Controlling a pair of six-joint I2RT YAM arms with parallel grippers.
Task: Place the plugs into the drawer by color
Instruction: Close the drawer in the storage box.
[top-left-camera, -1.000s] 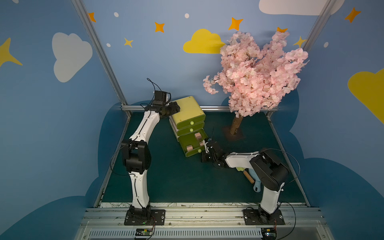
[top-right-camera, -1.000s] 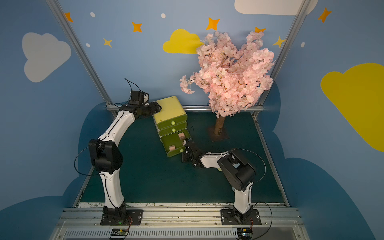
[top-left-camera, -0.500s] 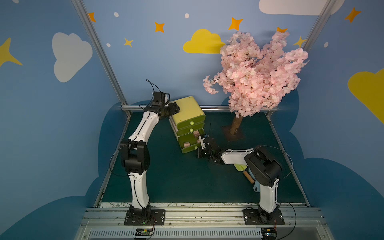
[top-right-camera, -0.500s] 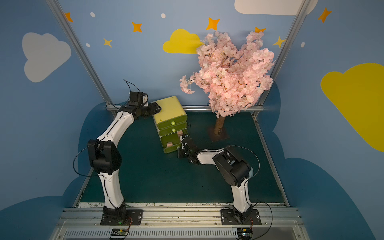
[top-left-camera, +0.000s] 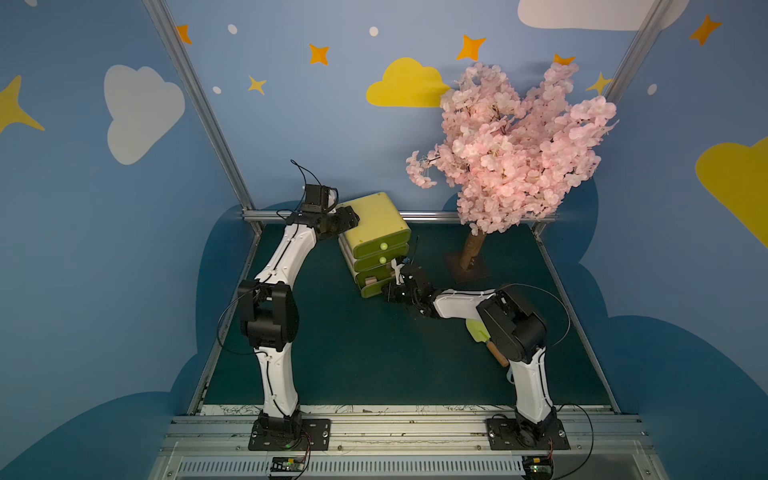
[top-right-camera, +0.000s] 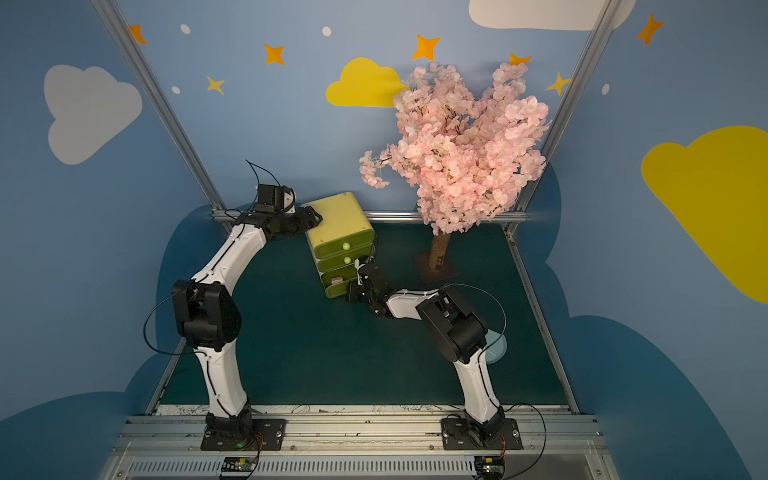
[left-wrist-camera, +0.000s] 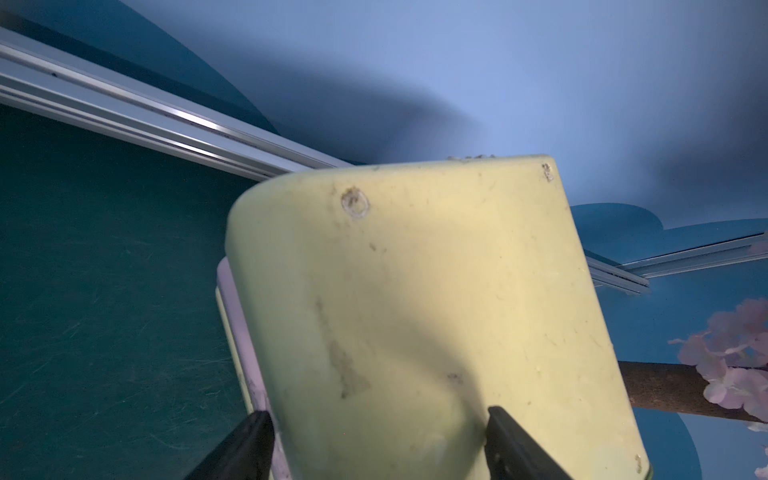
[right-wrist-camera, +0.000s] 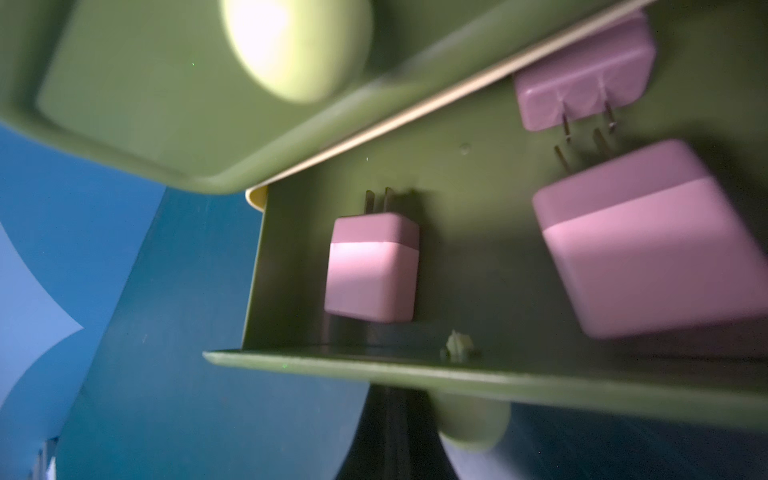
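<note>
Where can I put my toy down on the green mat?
The widest bare patch of mat lies between the left arm and right arm, in front of the chest. It is crowded at the open bottom drawer, by the right fingers, and around the spatula.

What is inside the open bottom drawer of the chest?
Three pink plugs lie on the floor of the bottom drawer. One sits partly under the middle drawer, which covers the rear; anything deeper there cannot be seen.

both arms (top-left-camera: 286, 259) wear white shells, bulky black joints (top-left-camera: 270, 318), looping black cables (top-left-camera: 568, 318), bolted base plates (top-left-camera: 316, 434).
</note>
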